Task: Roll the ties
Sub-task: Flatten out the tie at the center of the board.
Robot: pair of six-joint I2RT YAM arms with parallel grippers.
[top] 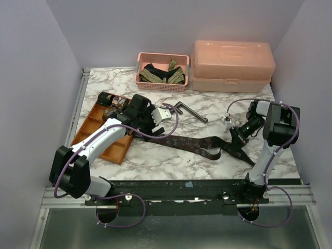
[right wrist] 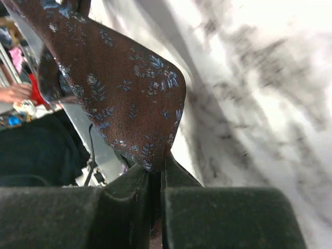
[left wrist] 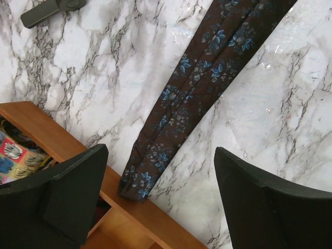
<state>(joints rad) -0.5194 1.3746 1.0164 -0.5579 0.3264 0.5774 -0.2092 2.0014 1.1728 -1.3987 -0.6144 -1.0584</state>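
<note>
A dark brown tie with blue flowers lies flat across the marble table. Its narrow end touches the rim of the wooden tray. My left gripper is open and empty and hovers above that narrow end; it also shows in the top view. My right gripper is shut on the tie's wide end, and the fabric is pinched between its fingers and lifted off the table. Olive-gold and black ties lie in the pink basket.
The wooden tray with compartments stands at the left and holds rolled ties at its far end. A grey metal crank-shaped bar lies mid-table, also in the left wrist view. A closed pink box stands at the back right.
</note>
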